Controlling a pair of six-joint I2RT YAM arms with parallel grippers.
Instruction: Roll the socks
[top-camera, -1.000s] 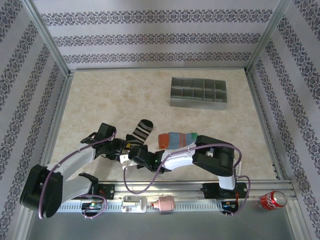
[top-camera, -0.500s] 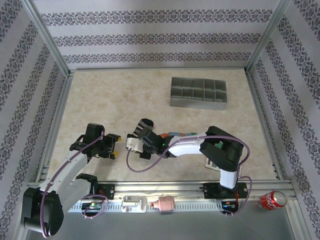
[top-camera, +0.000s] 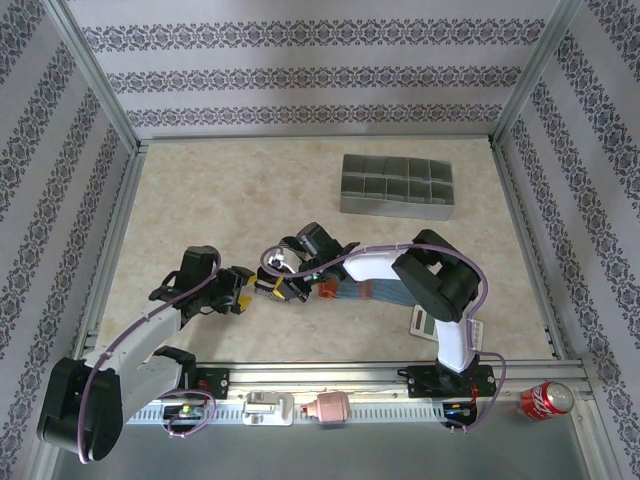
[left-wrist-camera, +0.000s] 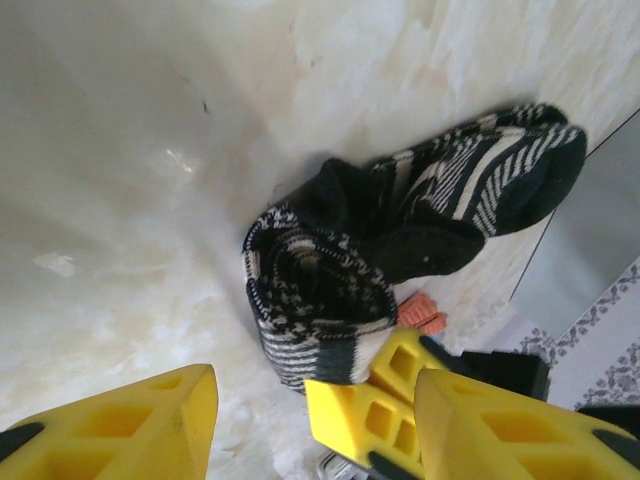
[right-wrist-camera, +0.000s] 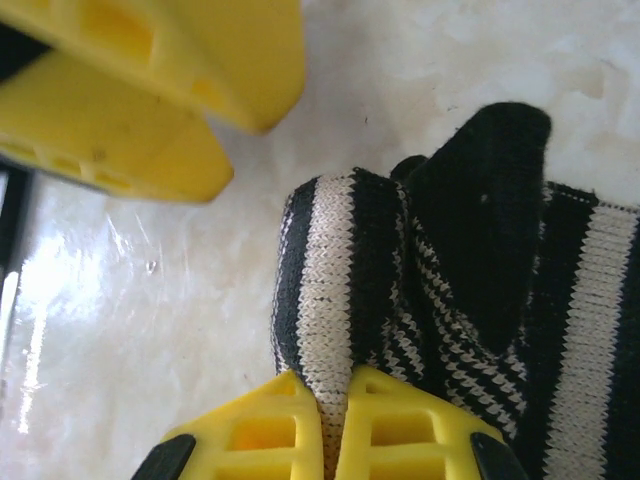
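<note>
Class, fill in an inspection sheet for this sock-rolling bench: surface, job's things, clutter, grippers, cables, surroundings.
Surface: pale marbled table, glossy.
Job's things: black striped sock, partly rolled; blue sock with orange cuff, partly under the right arm.
Clutter: grey divided tray at the back; calculator by the right base; red can at the near right corner.
Grippers: right gripper, jaws shut on the striped sock's edge; left gripper, jaws open, facing the roll.
Cables: purple cables along both arms.
Surroundings: patterned walls, metal frame.
</note>
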